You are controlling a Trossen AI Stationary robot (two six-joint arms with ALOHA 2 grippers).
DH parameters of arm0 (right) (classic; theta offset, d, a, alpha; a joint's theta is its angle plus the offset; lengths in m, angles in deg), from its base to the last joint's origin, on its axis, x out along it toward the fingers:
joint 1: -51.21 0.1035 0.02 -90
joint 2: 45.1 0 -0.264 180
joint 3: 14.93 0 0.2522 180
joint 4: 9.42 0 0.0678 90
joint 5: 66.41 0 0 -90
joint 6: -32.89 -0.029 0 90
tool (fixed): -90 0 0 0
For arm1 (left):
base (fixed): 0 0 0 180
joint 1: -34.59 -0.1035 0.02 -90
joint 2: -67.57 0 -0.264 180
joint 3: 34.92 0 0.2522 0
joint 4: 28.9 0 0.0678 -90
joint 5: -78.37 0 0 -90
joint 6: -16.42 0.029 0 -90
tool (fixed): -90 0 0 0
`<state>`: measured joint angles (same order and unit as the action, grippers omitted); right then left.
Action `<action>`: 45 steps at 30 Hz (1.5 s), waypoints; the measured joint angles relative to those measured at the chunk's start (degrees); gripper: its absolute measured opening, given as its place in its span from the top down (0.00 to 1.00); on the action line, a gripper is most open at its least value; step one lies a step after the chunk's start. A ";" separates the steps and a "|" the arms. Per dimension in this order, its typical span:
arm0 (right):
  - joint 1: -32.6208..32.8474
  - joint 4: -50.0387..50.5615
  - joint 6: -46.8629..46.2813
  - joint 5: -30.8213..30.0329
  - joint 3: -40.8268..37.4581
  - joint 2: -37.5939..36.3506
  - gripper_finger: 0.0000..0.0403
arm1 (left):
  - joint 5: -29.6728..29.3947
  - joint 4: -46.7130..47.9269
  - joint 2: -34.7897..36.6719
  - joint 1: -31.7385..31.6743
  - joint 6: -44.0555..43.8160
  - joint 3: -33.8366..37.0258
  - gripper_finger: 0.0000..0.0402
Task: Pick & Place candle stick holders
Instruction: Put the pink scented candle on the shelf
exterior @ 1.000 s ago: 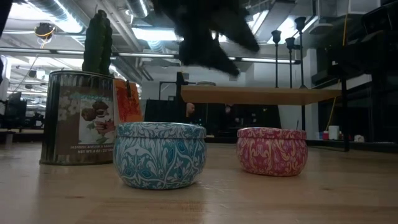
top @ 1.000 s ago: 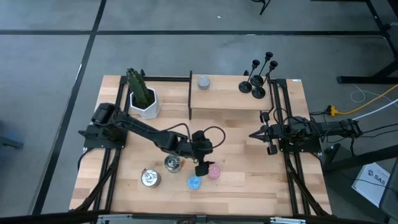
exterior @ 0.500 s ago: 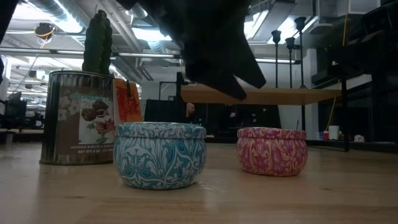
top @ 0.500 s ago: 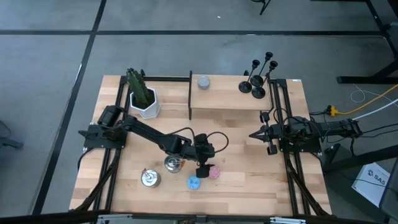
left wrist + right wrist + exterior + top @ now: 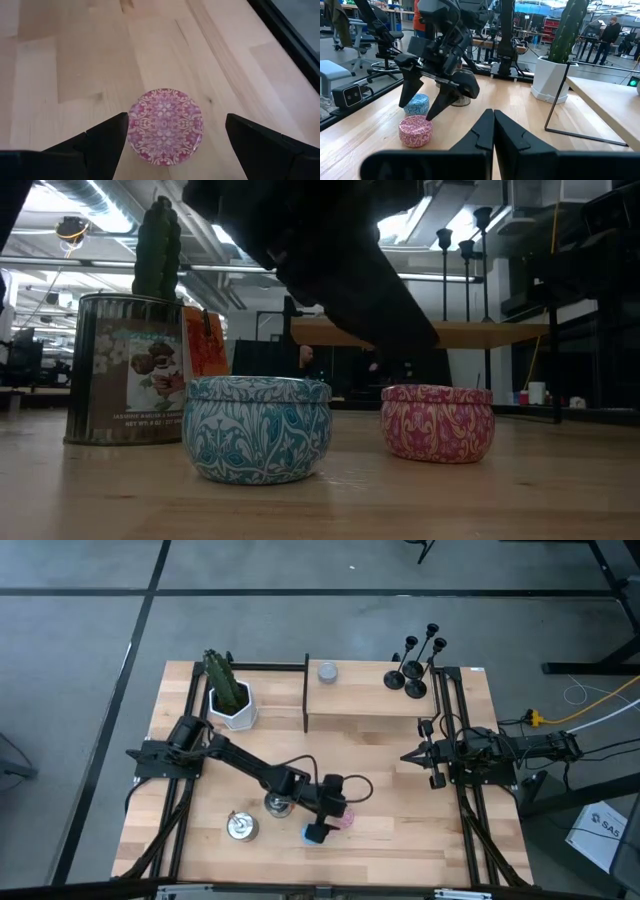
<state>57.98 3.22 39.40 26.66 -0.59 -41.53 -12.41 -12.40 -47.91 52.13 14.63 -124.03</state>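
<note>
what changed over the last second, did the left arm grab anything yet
The left gripper moved toward the table's front edge and came down over the pink tin, its open fingers still above it without closing. Nothing was taken hold of or let go. The blue tin, the candle stick holders and the shut right gripper stayed as they were.

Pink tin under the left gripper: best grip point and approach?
Grip the pink tin across its round side wall, coming straight down from above. It sits upright, lid up, below the open left gripper fingers, and the blue tin stands apart from it, so there looks to be room.
</note>
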 joint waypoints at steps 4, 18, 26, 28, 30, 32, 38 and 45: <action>0.02 0.00 0.00 0.02 0.00 0.00 0.97 | 0.48 0.28 0.00 -0.02 1.61 0.00 0.17; -0.01 0.00 0.01 0.00 0.00 0.00 0.97 | 3.73 -2.73 -2.93 -1.97 5.61 -0.07 0.17; 0.01 0.01 0.00 -0.01 -0.01 0.00 0.97 | 9.04 -8.44 -7.25 -3.28 4.97 0.00 0.17; 0.00 0.02 0.00 -0.02 -0.02 0.02 0.97 | 9.72 -8.43 -7.59 -3.82 4.20 0.00 0.18; 0.02 -0.02 0.00 0.00 -0.02 0.02 0.97 | 9.60 -8.37 -7.65 -4.13 4.09 0.00 0.18; -0.01 0.01 0.00 -0.02 -0.01 0.02 0.97 | 9.50 -8.44 -7.65 -4.29 4.09 0.00 0.18; -0.01 0.00 0.00 0.00 -0.02 0.02 0.97 | 9.09 -8.31 -7.65 -4.70 3.28 0.00 0.21; -0.01 0.00 0.00 0.00 -0.01 0.02 0.97 | 7.71 -8.37 -7.65 -4.90 0.76 -0.01 0.27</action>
<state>57.97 3.22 39.40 26.66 -0.60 -41.51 -4.70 -20.77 -55.56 47.24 15.40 -124.04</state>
